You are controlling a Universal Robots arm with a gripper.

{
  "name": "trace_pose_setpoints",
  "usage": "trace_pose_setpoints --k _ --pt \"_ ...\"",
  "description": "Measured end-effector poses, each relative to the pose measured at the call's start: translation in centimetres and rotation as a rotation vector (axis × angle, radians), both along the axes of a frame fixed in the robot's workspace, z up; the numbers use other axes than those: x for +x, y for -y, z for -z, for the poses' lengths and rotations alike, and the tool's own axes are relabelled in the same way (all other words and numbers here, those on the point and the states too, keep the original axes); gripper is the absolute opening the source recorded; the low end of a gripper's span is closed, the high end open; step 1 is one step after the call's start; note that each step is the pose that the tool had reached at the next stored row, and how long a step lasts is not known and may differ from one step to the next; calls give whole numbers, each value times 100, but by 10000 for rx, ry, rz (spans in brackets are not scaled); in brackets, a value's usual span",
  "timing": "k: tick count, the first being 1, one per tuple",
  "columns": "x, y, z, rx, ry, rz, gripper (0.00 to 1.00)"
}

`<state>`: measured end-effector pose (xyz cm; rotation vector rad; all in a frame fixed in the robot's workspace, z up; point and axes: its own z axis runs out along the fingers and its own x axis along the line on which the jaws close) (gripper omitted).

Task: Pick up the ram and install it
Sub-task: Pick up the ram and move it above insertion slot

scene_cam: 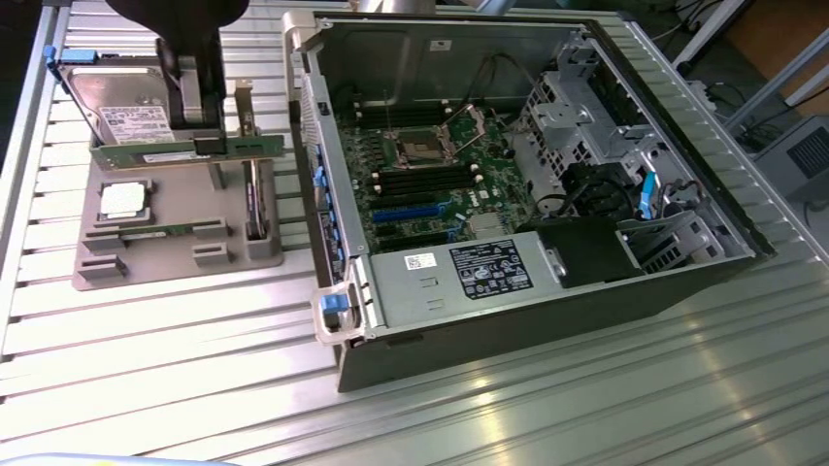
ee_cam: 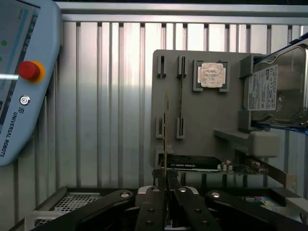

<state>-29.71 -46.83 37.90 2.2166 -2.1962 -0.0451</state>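
My gripper [scene_cam: 194, 134] is shut on the ram [scene_cam: 136, 153], a long thin green stick held level and lifted just above the grey parts holder [scene_cam: 175, 254] at the exterior view's left. In the wrist view the ram [ee_cam: 166, 130] appears edge-on as a thin line rising from between the two fingers of my gripper [ee_cam: 166, 182]. The open computer case [scene_cam: 674, 184] lies to the exterior view's right, with dark memory slots [scene_cam: 412, 180] beside the processor socket [scene_cam: 424, 148] on its green motherboard.
On the holder rest a square silver processor chip [scene_cam: 122, 199], a hard drive [scene_cam: 119, 107], an upright expansion card [scene_cam: 254, 199] and another thin stick in its slots [ee_cam: 181, 101]. A teach pendant [ee_cam: 24, 82] lies on the ribbed metal table [scene_cam: 194, 340].
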Motion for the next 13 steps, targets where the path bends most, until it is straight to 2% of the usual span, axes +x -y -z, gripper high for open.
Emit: trace_pose_setpoints --k 13 --pt "139 0 0 -12 0 0 13"
